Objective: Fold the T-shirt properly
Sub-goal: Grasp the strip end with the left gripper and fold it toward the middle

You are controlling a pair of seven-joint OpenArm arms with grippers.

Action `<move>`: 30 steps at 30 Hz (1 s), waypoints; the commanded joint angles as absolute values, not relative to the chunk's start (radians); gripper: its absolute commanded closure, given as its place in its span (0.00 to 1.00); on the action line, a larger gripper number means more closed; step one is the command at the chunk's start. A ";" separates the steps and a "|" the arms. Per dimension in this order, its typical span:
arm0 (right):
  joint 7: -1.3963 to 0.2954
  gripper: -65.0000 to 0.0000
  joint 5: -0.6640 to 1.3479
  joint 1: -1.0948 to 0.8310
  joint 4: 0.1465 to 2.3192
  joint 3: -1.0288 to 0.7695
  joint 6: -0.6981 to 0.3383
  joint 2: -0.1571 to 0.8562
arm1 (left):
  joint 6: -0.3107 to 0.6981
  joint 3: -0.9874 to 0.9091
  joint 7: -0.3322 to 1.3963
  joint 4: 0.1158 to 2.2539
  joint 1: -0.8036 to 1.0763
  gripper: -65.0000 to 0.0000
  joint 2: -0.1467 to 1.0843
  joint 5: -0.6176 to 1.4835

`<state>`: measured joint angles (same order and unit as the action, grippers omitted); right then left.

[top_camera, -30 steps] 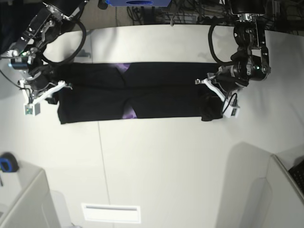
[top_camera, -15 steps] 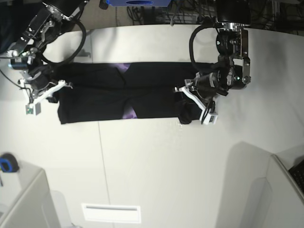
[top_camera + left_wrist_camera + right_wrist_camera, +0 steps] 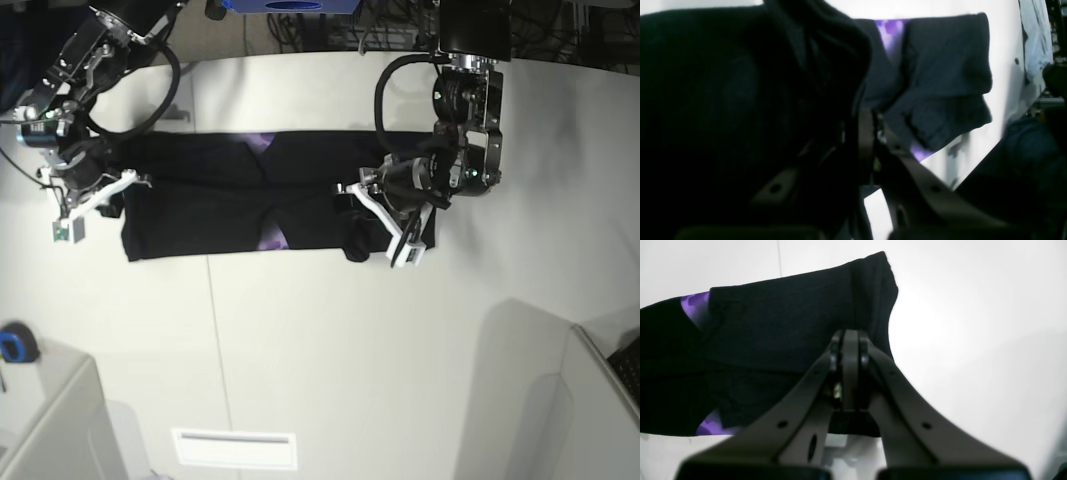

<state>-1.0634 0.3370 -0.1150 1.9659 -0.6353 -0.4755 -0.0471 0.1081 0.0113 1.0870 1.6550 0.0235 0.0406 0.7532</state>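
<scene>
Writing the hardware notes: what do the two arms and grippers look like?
Both arms are black jointed metal with looping black cables. The left gripper and right gripper have white brackets in the base view; up close the fingers look black, tapered, with small holes. A small green light shows on each wrist.

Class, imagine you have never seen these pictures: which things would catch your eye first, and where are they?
The long black T-shirt stretched across the white table, with purple print showing at its middle. The left gripper lifts one end, folded over toward the centre. The right gripper pinches the other end at the table's opposite side.
</scene>
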 commanded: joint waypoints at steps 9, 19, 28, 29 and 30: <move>-1.038 1.00 0.348 -0.104 1.983 -0.638 -0.472 -0.038 | 0.116 0.073 1.067 1.618 -0.015 1.00 0.028 0.774; -1.038 1.00 0.348 -0.104 1.983 -0.638 -0.472 -0.038 | 0.116 0.073 1.069 1.618 -0.015 1.00 0.028 0.774; -1.041 1.00 0.348 -0.105 1.983 -0.638 -0.472 -0.039 | 0.116 0.074 1.070 1.618 -0.015 1.00 0.028 0.780; -1.041 1.00 0.348 -0.105 1.983 -0.638 -0.472 -0.039 | 0.116 0.074 1.070 1.620 -0.015 1.00 0.028 0.780; -1.041 1.00 0.348 -0.107 1.983 -0.638 -0.472 -0.039 | 0.116 0.074 1.070 1.620 -0.015 1.00 0.028 0.782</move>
<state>-1.0599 0.3370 -0.1146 1.9659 -0.6350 -0.4755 -0.0471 0.1074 0.0738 1.0817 1.6032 0.0006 0.0311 0.7570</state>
